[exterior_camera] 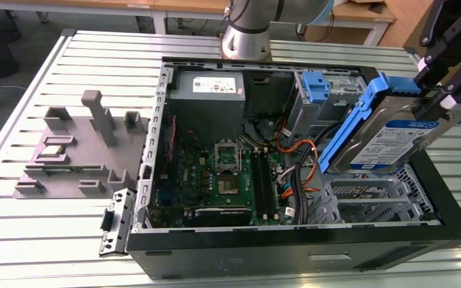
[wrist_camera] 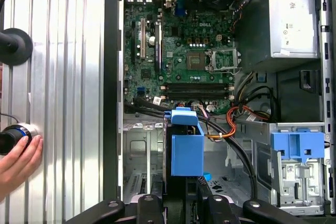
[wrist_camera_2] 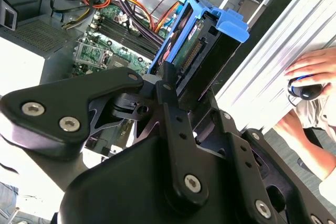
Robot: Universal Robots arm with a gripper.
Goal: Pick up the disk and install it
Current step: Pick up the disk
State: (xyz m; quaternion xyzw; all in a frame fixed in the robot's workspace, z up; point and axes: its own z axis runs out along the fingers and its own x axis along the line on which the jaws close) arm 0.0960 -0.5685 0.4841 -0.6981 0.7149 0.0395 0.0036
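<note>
Aloft, the pincer (exterior_camera: 439,103) pinches the disk (exterior_camera: 384,137), its long axis steeply tilted, directly above the computer case's (exterior_camera: 278,249) drive cage (exterior_camera: 374,195).

The disk (exterior_camera: 391,137) is a flat silver hard drive with a white-and-blue label on its face. A blue plastic carrier bracket frames it, with a blue tab sticking out at its upper end. It is in the air, clamped near its upper end in the claw (exterior_camera: 445,103). It hangs steeply tilted with a short end down, label facing sideways, over the open computer case (exterior_camera: 295,255), above the case's bay side at the exterior view's right. In the second wrist view the disk (wrist_camera_2: 191,45) shows a green circuit board on its back.
</note>
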